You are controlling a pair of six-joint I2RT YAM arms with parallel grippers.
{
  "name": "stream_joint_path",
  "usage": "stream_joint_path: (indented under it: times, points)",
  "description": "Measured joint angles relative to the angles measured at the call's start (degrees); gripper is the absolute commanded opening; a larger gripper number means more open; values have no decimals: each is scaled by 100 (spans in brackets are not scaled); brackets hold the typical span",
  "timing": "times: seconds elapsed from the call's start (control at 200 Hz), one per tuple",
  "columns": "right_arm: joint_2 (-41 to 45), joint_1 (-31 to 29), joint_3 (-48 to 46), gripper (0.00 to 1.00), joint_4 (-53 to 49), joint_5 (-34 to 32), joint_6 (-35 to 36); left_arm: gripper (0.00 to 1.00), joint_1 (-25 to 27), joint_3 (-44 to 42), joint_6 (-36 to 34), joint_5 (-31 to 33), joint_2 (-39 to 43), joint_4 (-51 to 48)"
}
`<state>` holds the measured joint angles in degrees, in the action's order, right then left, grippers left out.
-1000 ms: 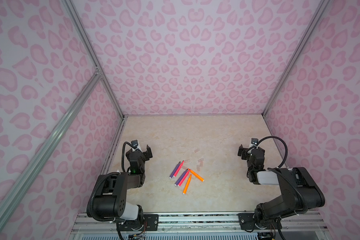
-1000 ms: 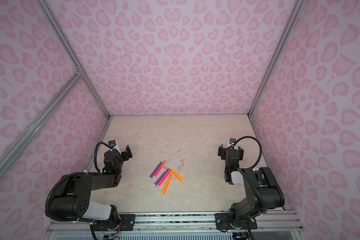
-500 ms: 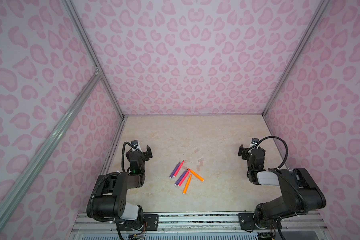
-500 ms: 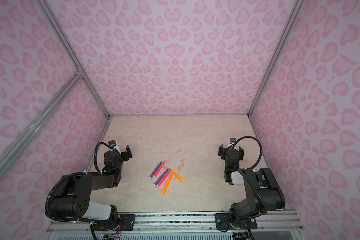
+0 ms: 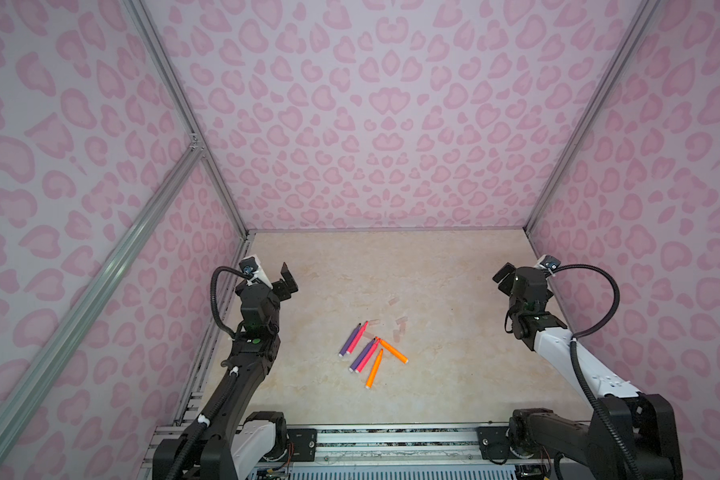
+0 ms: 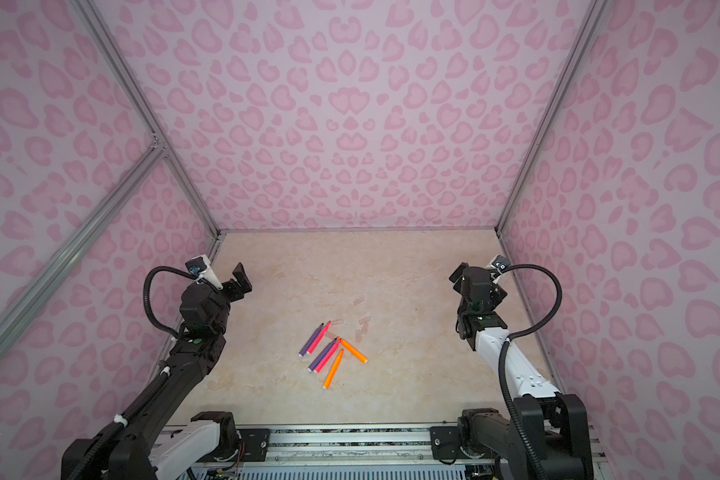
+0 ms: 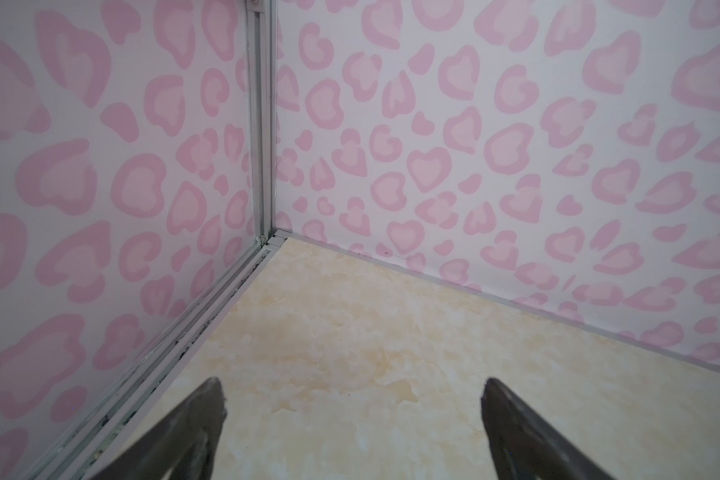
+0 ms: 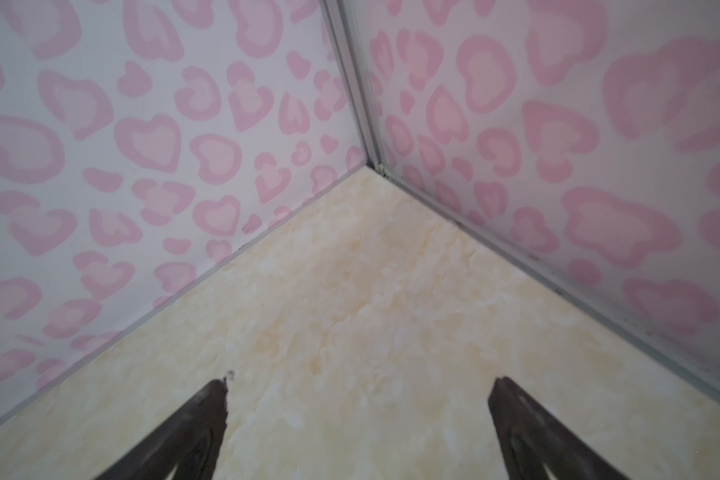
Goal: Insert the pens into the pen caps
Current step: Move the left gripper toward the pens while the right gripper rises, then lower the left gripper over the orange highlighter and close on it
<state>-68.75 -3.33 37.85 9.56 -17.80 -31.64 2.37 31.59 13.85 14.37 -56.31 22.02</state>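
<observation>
Though bare-tipped, orange, pink, purple pens [image 5: 364,354] together; left gripper [image 7: 352,390], right gripper [image 8: 358,384] wide, empty.

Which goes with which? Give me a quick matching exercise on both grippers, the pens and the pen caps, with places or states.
1 left gripper
2 right gripper
3 pens
4 pen caps

a faint, scattered past the pens toward the back wall
b open, near the right wall
c coloured, bunched together in the middle
d open, near the left wall

Pairs: 1-d, 2-b, 3-c, 4-a
</observation>
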Motion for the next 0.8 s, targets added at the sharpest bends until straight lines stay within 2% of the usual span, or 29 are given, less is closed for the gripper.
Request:
stream_joint_path:
  times: [0.08, 0.195, 0.265, 0.405, 0.445, 0.575, 0.705, 0.8]
  points:
    - [79, -140, -372, 100, 37, 518, -79, 97, 15, 92, 498, 243, 444, -723]
    - [223, -518, -660, 100, 168, 542, -59, 97, -2, 304, 1346, 859, 984, -1821]
    - [175, -706, -660, 100, 319, 369, 98, 97, -26, 313, 1663, 960, 1246, -2323]
    - [-247, -767, -442, 99, 289, -225, 273, 97, -44, 444, 1880, 402, 1410, -2949]
    - [-446, -772, -350, 100, 278, -385, 271, 100, -44, 466, 1921, 205, 1362, -3027]
    - [-1005, -855, -17, 100, 236, -542, 330, 83, -50, 501, 2173, -498, 966, -3268]
    - [-1189, -1471, 179, 99, 199, -1121, 531, 70, 9, 501, 2647, -1097, 562, -3624]
    - [-1104, -1792, 46, 100, 332, -1416, 728, 66, 498, 516, 3036, -1152, 393, -4050]
